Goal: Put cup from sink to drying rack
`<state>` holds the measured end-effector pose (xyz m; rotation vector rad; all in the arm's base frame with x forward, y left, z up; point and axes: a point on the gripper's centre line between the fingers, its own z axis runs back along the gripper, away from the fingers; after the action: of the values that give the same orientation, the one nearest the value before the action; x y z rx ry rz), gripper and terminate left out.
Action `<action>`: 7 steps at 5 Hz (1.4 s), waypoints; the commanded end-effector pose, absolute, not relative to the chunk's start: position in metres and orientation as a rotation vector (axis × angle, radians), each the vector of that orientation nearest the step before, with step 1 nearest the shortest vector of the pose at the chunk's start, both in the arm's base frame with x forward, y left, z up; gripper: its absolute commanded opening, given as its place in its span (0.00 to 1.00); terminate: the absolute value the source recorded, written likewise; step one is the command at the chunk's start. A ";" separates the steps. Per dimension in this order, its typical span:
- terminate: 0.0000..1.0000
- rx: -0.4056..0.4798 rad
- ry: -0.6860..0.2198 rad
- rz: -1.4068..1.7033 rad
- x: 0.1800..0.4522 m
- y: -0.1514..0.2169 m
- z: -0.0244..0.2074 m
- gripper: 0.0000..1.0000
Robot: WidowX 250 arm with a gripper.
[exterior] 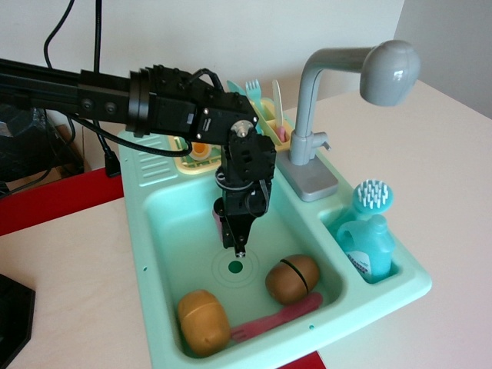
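The light-pink cup stands in the back part of the mint-green sink, mostly hidden behind my gripper. My black gripper points straight down into the basin, just right of and in front of the cup, with its tips just above the round drain. I see the fingers edge-on, so their gap is hidden and I cannot tell if they hold the cup. The pale yellow drying rack sits behind the basin, partly hidden by the arm, with teal utensils standing in it.
In the basin's front lie a tan potato-like toy, a brown round toy and a flat pink-red utensil. The grey faucet rises at the right. A teal bottle and brush fill the side compartment.
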<state>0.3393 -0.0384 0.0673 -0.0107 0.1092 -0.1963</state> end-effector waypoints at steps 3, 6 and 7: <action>0.00 -0.005 -0.168 -0.190 0.353 -0.033 0.164 0.00; 0.00 0.063 -0.202 -0.014 0.364 0.049 0.189 0.00; 0.00 0.078 -0.177 0.056 0.364 0.083 0.178 0.00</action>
<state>0.3576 0.0917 0.1536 0.0718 -0.0992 0.0866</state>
